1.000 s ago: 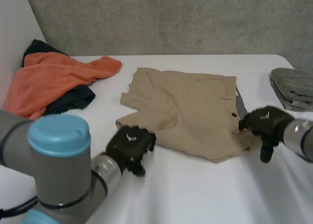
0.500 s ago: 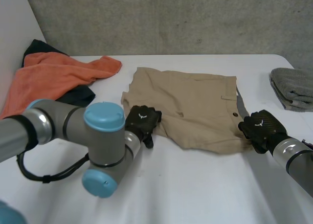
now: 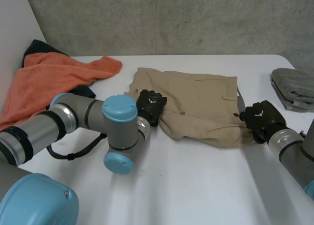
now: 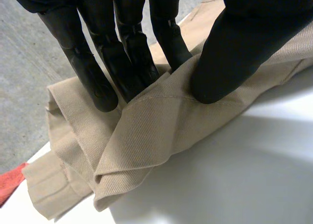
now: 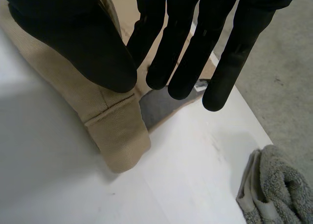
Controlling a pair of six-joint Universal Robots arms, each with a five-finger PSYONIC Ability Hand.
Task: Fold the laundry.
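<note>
Reaching in from the near edge of the white table (image 3: pixel 196 185), two grey robot arms with light-blue caps met a pair of beige shorts (image 3: pixel 201 104) that lay spread near the table's middle. The left hand (image 3: pixel 151 103) sat at the shorts' 9 o'clock side, on a leg hem. In the left wrist view, its straight fingers (image 4: pixel 90 77) lay on top of the cloth and its thumb (image 4: pixel 230 53) pressed in from the other side, pinching a raised fold of fabric between them. The hem beyond the fingertips was rumpled into layered creases.

The right hand (image 3: pixel 262 119) was at the shorts' 4 o'clock corner. In the right wrist view, its thumb (image 5: pixel 73 43) lay on the beige band and its straight fingers (image 5: pixel 188 53) stood close over the grey inner lining, with the cloth's edge nipped between thumb and fingers.

Farther off, at the table's 10 o'clock, an orange towel (image 3: pixel 54 77) lay heaped over a dark garment (image 3: pixel 35 47). At 2 o'clock, a folded grey towel (image 3: pixel 294 90) rested by the table's edge, well apart from the shorts.
</note>
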